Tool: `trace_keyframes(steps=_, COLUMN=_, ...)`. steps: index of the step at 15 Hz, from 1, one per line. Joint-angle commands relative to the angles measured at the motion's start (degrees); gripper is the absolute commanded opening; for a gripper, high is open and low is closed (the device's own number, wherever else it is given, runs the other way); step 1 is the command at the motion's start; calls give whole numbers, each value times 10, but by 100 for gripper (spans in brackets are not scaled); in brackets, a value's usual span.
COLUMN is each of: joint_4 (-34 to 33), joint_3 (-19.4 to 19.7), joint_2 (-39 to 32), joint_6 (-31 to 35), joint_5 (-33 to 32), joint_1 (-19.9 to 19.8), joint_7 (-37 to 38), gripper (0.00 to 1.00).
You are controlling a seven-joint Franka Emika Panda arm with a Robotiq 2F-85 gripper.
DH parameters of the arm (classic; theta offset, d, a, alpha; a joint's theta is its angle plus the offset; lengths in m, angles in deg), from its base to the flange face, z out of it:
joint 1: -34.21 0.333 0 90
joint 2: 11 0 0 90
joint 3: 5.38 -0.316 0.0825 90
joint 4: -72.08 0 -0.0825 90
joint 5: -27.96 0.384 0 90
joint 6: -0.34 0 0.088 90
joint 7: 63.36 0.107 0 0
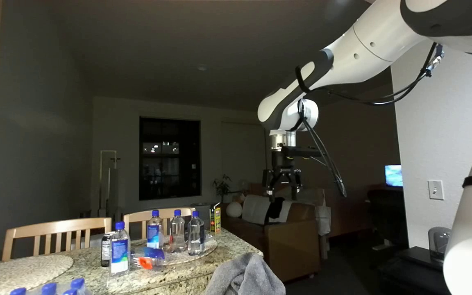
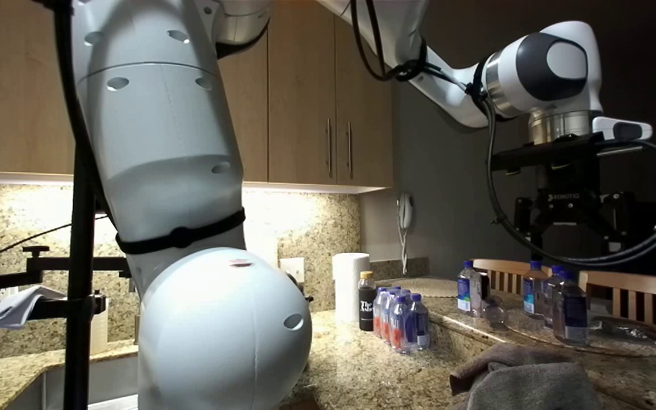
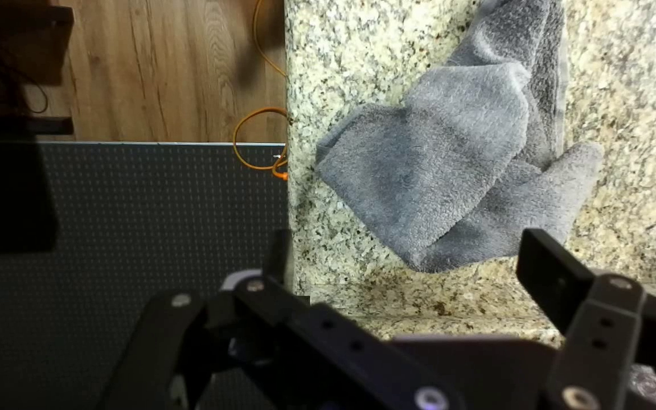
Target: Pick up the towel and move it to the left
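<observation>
High above the granite counter (image 3: pixel 356 62), your gripper (image 1: pixel 283 196) points down with fingers (image 3: pixel 553 276) spread wide and empty, likely so they can straddle the loosely bunched grey towel (image 3: pixel 453 154).

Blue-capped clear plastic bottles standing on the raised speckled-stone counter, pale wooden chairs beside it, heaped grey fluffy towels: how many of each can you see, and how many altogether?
Standing blue-capped clear plastic bottles: 4
Pale slatted wooden chairs: 2
Heaped grey fluffy towel: 1
Total: 7
</observation>
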Motion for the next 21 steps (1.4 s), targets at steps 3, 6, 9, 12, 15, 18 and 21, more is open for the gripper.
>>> trace_keyframes(steps=3, joint_4=-9, joint_3=1, joint_2=-37, joint_6=39, joint_5=73, joint_1=4, joint_7=-35, gripper=100)
trace_keyframes(steps=6, joint_4=-7, joint_3=-7, joint_2=-65, joint_6=54, joint_5=94, joint_1=6, joint_7=-48, gripper=100)
trace_keyframes(steps=9, joint_4=3, joint_3=-19, joint_2=-97, joint_6=105, joint_5=100, joint_1=9, joint_7=-37, gripper=100)
trace_keyframes(steps=12, joint_4=17, joint_3=-35, joint_2=-133, joint_6=191, joint_5=91, joint_1=11, joint_7=-9, gripper=100)
trace_keyframes(steps=15, joint_4=12, joint_3=-41, joint_2=-144, joint_6=203, joint_5=84, joint_1=6, joint_7=-3, gripper=100)
trace_keyframes(steps=18, joint_4=16, joint_3=-44, joint_2=-155, joint_6=228, joint_5=84, joint_1=6, joint_7=12, gripper=100)
trace_keyframes(steps=21, joint_4=16, joint_3=-43, joint_2=-154, joint_6=228, joint_5=84, joint_1=6, joint_7=12, gripper=100)
